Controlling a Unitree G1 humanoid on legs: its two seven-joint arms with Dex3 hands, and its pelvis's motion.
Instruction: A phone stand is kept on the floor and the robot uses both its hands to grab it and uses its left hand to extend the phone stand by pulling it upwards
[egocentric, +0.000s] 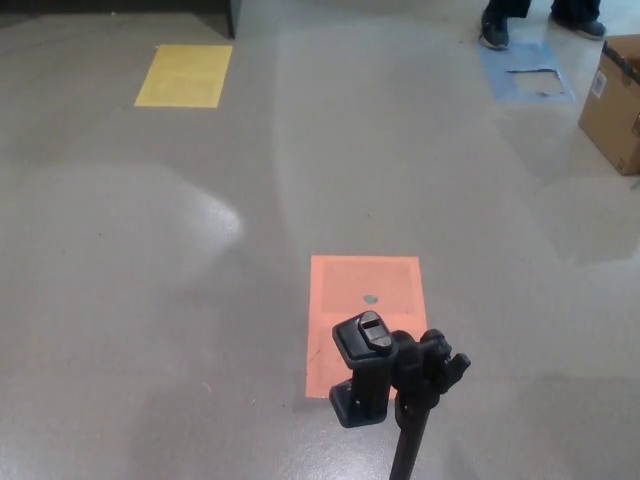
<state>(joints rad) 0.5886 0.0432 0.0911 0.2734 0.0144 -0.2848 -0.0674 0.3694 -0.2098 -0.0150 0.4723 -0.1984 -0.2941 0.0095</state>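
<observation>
A black phone stand (395, 375) rises from the bottom edge of the head view, right of centre. Its clamp head (362, 345) and knobs (440, 362) sit on top of a thin black pole (408, 450). The stand's base is out of the picture below. It stands in front of an orange floor patch (365, 300). Neither of my hands shows in this view.
A yellow floor patch (185, 75) lies at the far left. A blue patch (528, 72) lies at the far right, with a person's shoes (495, 30) beside it. A cardboard box (618, 100) stands at the right edge. The floor is grey and glossy.
</observation>
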